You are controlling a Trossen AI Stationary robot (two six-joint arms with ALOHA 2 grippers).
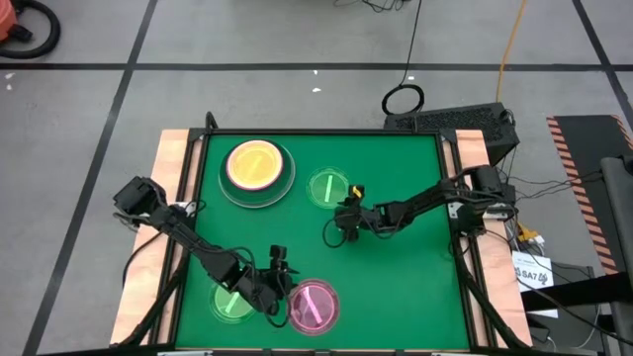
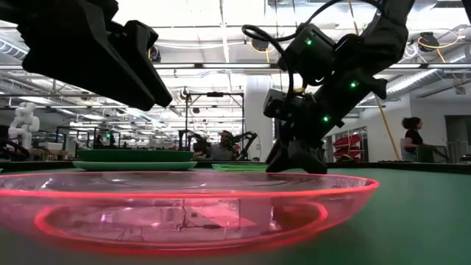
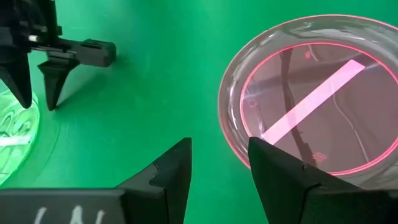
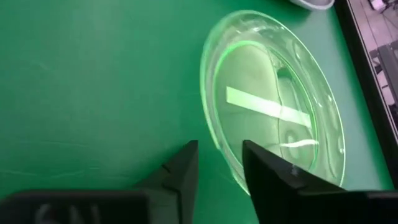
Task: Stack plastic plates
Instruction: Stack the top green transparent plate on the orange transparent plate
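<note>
Both tools seem set to take a rim each. The left tool (image 3: 217,163) sits near the table's (image 1: 396,287) front edge, fingers narrowly apart and empty, just beside the pink plate (image 3: 311,102). The right tool (image 4: 217,163), also narrow and empty, straddles the rim of a green plate (image 4: 273,106) mid-table. The amber plate (image 1: 254,164) already tops the stack (image 1: 259,191) at the back; how many plates lie under it is hidden. Another green plate (image 1: 231,302) lies partly under the left arm.

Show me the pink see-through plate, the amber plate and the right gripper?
pink see-through plate (image 1: 315,305), high view, its striped centre.
amber plate (image 1: 254,163), high view, its middle, atop the larger stacked plates.
right gripper (image 1: 345,231), high view, between its fingertips.
</note>
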